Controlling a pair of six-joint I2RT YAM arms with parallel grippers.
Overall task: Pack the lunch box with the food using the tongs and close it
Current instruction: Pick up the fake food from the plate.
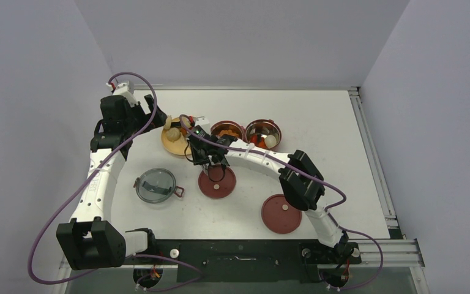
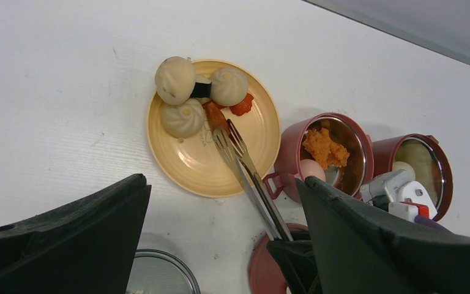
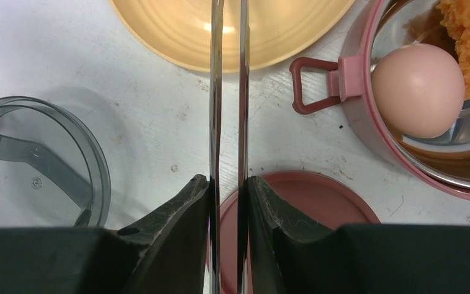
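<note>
Our right gripper (image 3: 227, 184) is clamped on the tongs (image 3: 216, 92), its two pads squeezing the narrow arms almost together just off the near edge of the yellow plate (image 2: 190, 168). The tong tips reach onto the plate and sit at a red piece (image 2: 215, 116) beside three pale dumplings (image 2: 183, 117). We cannot tell whether the piece is truly caught. Our left gripper (image 2: 220, 184) hangs above the plate with its jaws spread wide, holding nothing.

To do this pick well, we think the squeeze should be steady and no harder than needed, so the springy arms do not twist and flick the piece away. We should lift straight up off the plate before swinging right, and keep the tips level.

Just right of the plate stands the nearer container (image 2: 294, 147), holding orange mash (image 2: 325, 149) and a pinkish egg (image 3: 417, 90). It has room left. Further right of the plate is the second container (image 1: 263, 130), with a whitish piece and something red inside. On the near side of the plate lie the grey lid (image 3: 37, 165) and a maroon disc lid (image 3: 318, 196). A second disc lid (image 1: 281, 213) lies well apart, near and right.
</note>
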